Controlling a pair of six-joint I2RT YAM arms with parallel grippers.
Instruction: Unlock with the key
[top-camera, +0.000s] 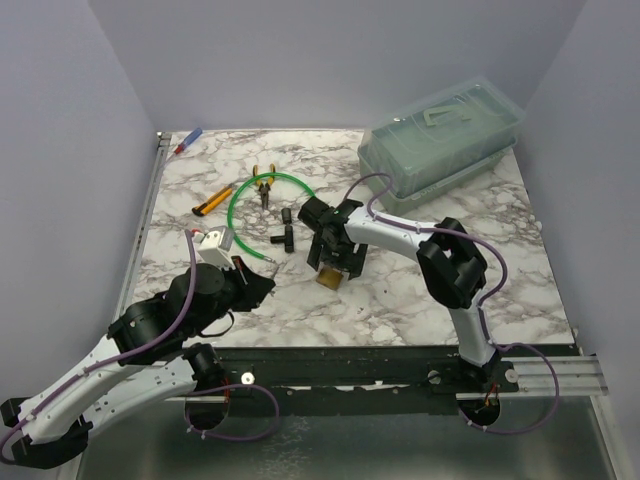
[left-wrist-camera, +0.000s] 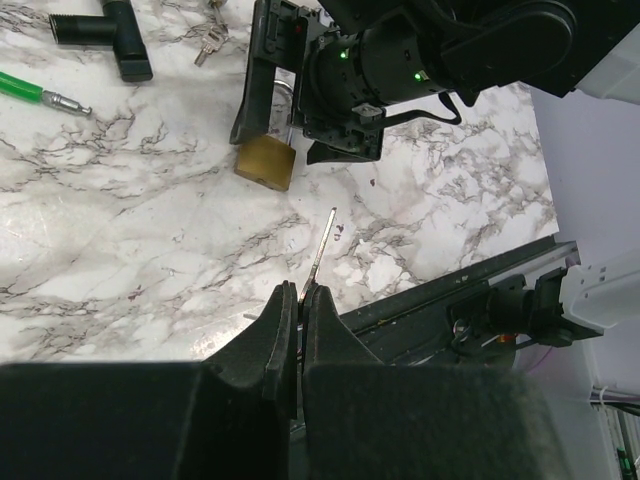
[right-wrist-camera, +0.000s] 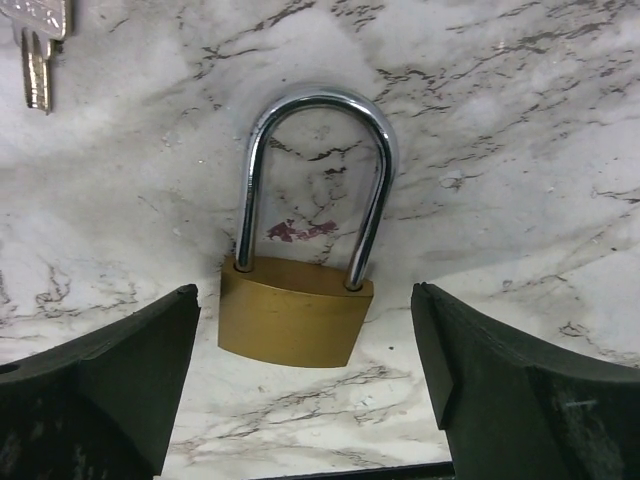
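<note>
While the left gripper (left-wrist-camera: 303, 296) is clamped shut on the tiny flat silver metal key (left-wrist-camera: 321, 248), the blade is seen edge-on, projecting forward from the fingertips with its tip free above the white marble-patterned table (left-wrist-camera: 120, 250). Just ahead and slightly left of that tip, the small brass padlock (left-wrist-camera: 265, 163) is found lying flat, its steel shackle (right-wrist-camera: 315, 100) pointing away. It is straddled but not touched by the spread right gripper (right-wrist-camera: 305, 298). The key's long axis is judged to pass just right of the brass body, so a leftward correction would be needed. The keyhole is not visible.
</note>
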